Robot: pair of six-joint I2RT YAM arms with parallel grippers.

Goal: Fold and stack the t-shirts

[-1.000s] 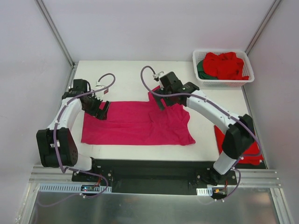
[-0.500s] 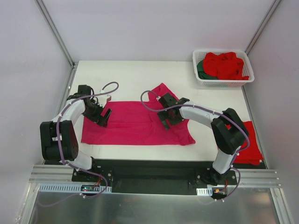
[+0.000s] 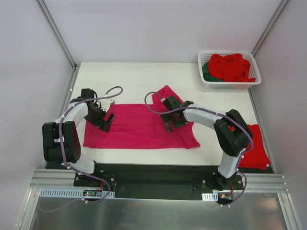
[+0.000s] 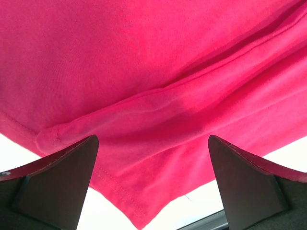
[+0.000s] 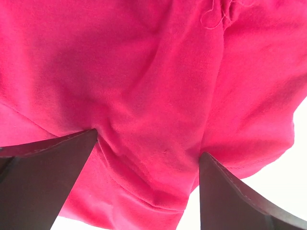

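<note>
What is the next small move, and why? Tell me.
Probably shut both on the cloth: the left gripper and right gripper stand open, low on the magenta-pink t-shirt, with folds lying between the jaws and nothing pinched.

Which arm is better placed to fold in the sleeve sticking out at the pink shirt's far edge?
Right. The right gripper, open, is over the shirt close beside that sleeve; the left gripper is at the shirt's other end.

The top camera is overlooking the white table [image 3: 134, 76]; both wrist cameras are closely facing its magenta-pink cloth t-shirt [image 3: 136, 128].
</note>
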